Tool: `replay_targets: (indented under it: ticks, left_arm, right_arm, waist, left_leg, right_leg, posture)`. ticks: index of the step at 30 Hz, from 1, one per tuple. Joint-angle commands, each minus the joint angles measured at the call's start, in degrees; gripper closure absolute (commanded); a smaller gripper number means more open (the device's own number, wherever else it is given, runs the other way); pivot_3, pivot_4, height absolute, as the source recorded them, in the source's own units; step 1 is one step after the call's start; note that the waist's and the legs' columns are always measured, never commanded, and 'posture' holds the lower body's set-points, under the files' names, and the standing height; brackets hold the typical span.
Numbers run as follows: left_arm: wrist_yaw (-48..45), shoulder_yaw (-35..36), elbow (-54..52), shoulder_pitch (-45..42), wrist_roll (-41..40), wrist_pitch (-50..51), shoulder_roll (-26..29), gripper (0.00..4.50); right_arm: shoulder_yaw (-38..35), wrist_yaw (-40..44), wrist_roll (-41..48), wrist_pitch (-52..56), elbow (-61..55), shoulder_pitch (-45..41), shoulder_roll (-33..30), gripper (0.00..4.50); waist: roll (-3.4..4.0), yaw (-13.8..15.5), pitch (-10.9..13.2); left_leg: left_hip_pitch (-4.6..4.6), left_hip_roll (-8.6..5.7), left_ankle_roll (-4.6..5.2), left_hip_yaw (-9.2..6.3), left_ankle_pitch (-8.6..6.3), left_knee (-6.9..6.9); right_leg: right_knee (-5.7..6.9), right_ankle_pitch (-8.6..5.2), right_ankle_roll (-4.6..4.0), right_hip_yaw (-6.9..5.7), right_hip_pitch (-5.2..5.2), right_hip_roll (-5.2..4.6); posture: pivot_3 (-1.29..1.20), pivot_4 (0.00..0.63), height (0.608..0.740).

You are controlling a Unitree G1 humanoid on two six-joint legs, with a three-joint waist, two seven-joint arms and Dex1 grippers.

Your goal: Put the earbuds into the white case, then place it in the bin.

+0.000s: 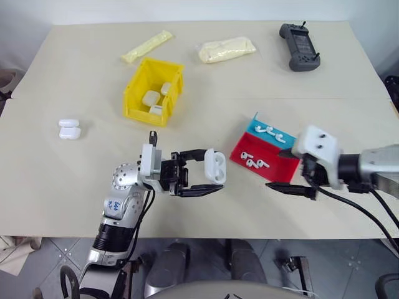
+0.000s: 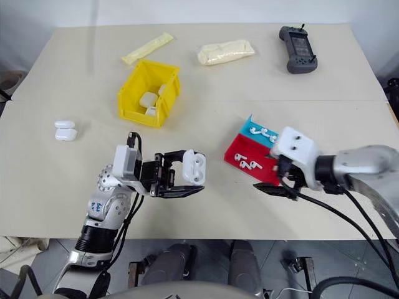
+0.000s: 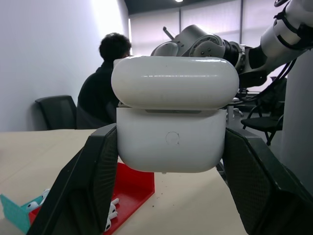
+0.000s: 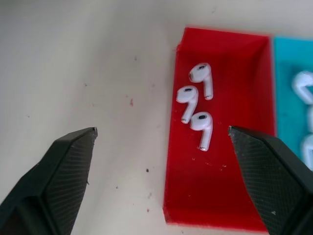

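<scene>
Earbuds [image 4: 196,98]: three in red tray compartment [image 4: 244,196], between right tool [image 4: 161,134]'s spread fingers; light, glossy, slippery; pinch at stem. White case [image 3: 171,139]: clamped in left tool [image 3: 166,161], lid open.

case [image 1: 215,166] glossy white – lid open | earbuds [image 4: 196,100] white, dark tips | tray [image 4: 215,196] red half, blue half at far side | bin [image 1: 138,81] bright yellow | pouches [image 1: 227,49] cream | table [image 1: 75,180] beige | fingers [image 4: 66,161] black, fine checked texture
</scene>
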Motion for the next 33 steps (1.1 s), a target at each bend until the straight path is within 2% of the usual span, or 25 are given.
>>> replay_targets:
  ticks: [1,4,8,11,17,33]
  left_arm:
    - [1.38,-0.09,-3.03,0.48,0.16,-0.63,0.3,1.7]
    - [2.78,-0.15,-4.03,1.16,0.46,-0.66,0.33,1.7]
    - [4.21,-0.29,-6.46,2.41,0.43,0.06,1.11,1.7]
    - [4.74,0.36,-7.45,3.38,0.18,0.58,2.28,1.7]
    - [5.71,0.77,-8.33,3.56,-0.25,1.2,3.3,1.7]
    - [7.2,0.88,-8.89,2.75,-0.51,2.06,3.84,1.7]
  right_arm:
    - [8.31,-1.42,-4.24,5.48,2.37,-8.31,3.5,0.0]
    - [14.48,-2.42,-7.73,8.63,5.49,-14.06,6.84,0.0]
    - [17.42,-1.9,-10.36,9.85,7.48,-17.44,8.01,0.0]
    - [19.69,-0.67,-12.19,10.17,8.53,-19.89,8.3,0.62]
    - [22.39,2.28,-14.8,8.79,9.81,-22.06,8.18,2.65]
    - [25.99,7.56,-22.87,3.13,13.77,-22.77,9.28,2.65]
  waist:
    - [-0.01,-0.09,0.01]
    - [-0.01,-0.24,0.01]
    - [-0.01,-0.18,0.01]
    - [-0.01,-0.23,0.01]
    - [-0.01,-0.26,0.01]
    - [-0.01,-0.33,0.0]
  left_leg:
    - [-0.01,0.01,0.0,-0.01,0.0,-0.01]
    - [-0.04,0.0,0.01,0.0,-0.01,-0.02]
    - [-0.12,-0.01,0.02,-0.01,-0.02,-0.02]
    - [-0.19,-0.02,0.03,0.02,-0.02,-0.01]
    - [-0.19,-0.01,0.03,0.05,-0.02,0.0]
    - [-0.24,-0.01,0.03,0.08,-0.02,-0.01]
  right_leg:
    - [-0.03,0.0,0.01,-0.01,0.0,0.0]
    - [-0.04,0.01,0.02,-0.01,-0.06,-0.01]
    - [-0.02,0.01,0.02,-0.02,-0.15,-0.01]
    - [0.01,0.02,0.02,-0.01,-0.25,-0.03]
    - [0.05,0.02,0.01,0.0,-0.28,-0.01]
    - [0.06,0.02,0.01,0.02,-0.36,-0.01]
  posture:
    - [0.0,0.15,0.74]
    - [0.0,0.15,0.74]
    - [0.0,0.15,0.74]
    - [0.0,0.15,0.74]
    - [0.0,0.15,0.74]
    - [0.0,0.15,0.74]
